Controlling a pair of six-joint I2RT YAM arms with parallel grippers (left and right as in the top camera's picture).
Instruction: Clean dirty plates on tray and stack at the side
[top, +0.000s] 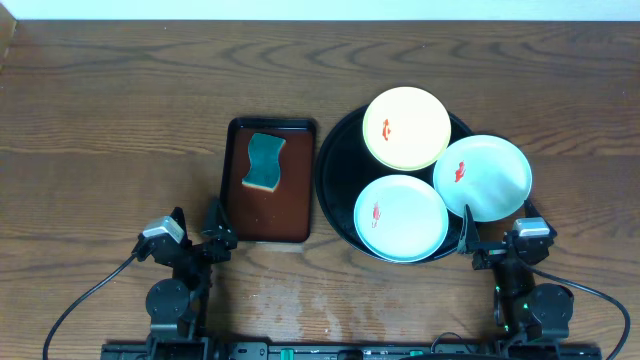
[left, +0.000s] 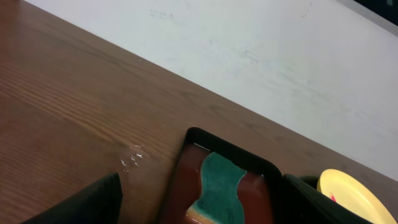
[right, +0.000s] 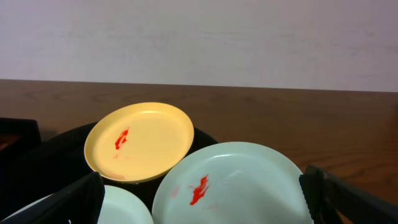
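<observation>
- Overhead, far left: left gripper (top: 220, 228) is raised over the table (top: 100, 120), just off the near-left corner of the brown tray (top: 297, 170).
- Left wrist view: left gripper (left: 200, 183) fingers spread wide, one at each bottom corner of frame, nothing between them. They are not touching the brown tray (left: 180, 186).
- Small wet speckles (left: 132, 155) on the wood beside that tray.
- The brown tray is rectangular with a dark rim. A teal wavy sponge (top: 265, 162) lies flat in its far half, also seen at (left: 217, 183).
- Just right of it, nearly touching: round black tray (top: 335, 180).
- Yellow plate (top: 406, 128) on the far side of the black tray, red smear left of centre. Also at (right: 140, 140).
- Near mint plate (top: 401, 218) on the tray's near side, red smear on its left part.
- Right mint plate (top: 483, 178) overhangs the black tray's right rim, red smear on its left part. In the right wrist view (right: 230, 186) it looks tilted, with its edge overlapping the yellow plate.
- All three plates on or over the tray and none stacked on bare wood.
- Right gripper (top: 468, 240) near the tray's near-right rim, by the two mint plates.
- Right wrist view: right gripper (right: 199, 186) fingers wide apart and holding nothing.
</observation>
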